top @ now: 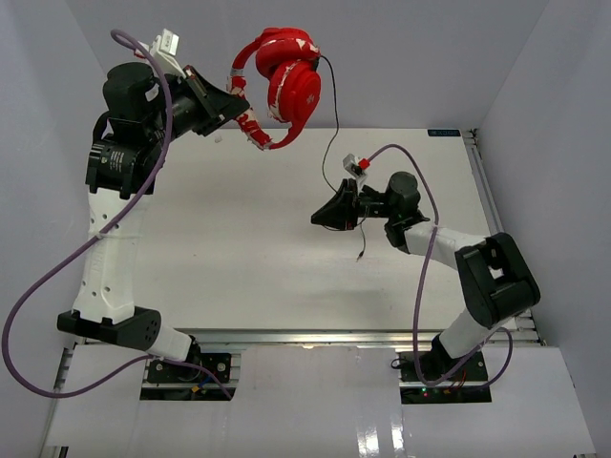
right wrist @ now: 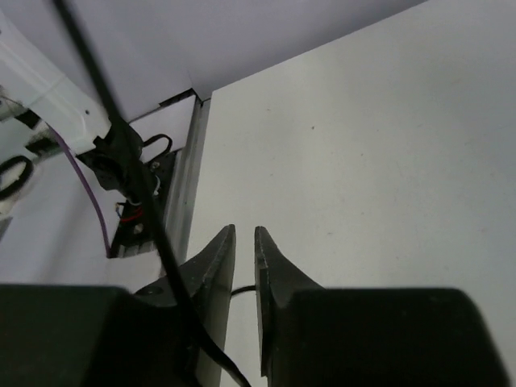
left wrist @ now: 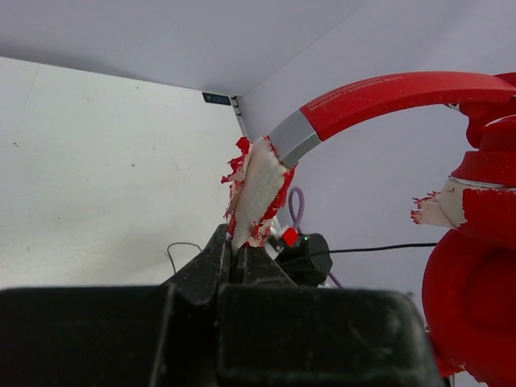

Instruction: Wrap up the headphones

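Two grippers: my left gripper point(top: 241, 113) pinches the headphones point(top: 291, 86) aloft by the headband; the cord point(top: 327, 143) drops lengthwise to my right gripper point(top: 325, 218), whose jaws are nearly together. I cannot tell if they grip it.

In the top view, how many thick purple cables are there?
2. The left cable loops wide beside the left arm, from wrist to base. The right cable arches along the right arm, from wrist to base. Short parts are hidden behind the arms.
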Available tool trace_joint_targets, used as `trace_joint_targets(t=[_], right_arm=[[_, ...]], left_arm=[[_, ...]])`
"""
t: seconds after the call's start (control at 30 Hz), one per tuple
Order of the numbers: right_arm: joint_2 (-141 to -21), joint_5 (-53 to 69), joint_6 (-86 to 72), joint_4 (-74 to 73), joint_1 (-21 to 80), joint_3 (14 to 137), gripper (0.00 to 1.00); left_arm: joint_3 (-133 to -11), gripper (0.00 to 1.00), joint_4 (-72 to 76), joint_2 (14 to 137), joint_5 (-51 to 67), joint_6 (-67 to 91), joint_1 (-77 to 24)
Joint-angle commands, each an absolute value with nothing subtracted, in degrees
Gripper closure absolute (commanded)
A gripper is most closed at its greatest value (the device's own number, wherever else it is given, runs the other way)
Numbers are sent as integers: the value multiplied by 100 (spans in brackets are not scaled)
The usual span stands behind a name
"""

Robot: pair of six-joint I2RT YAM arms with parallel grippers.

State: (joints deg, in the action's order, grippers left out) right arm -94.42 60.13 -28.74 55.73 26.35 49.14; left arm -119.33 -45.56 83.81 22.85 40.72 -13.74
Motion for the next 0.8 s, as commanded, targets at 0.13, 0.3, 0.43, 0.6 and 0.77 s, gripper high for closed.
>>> trace_joint_targets(t=[0.13,0.3,0.43,0.6,0.77], right_arm=[[-7943,5643,-51,2872,2680,5269,92],[-7717,3821,2551,-964,3436,6441,92],[-7994,1763,4015,-2748,4095,7479,92],[-8231,-1700,5806,-3402,4347,7939,92],[-7927,-2491,7001,-3323,4192,8171,92]], left_arm=[[-12103,100,-3904,8480,1640,4553,-1354],[-11702,100,-3702,8847,1067,4413,-1362],[-11836,100,-3700,9575,391,4071,-1507],[-12081,100,-3894,10348,-437,3137,-1880],[-11006,100,-3890,10579,-926,2094,-2097]])
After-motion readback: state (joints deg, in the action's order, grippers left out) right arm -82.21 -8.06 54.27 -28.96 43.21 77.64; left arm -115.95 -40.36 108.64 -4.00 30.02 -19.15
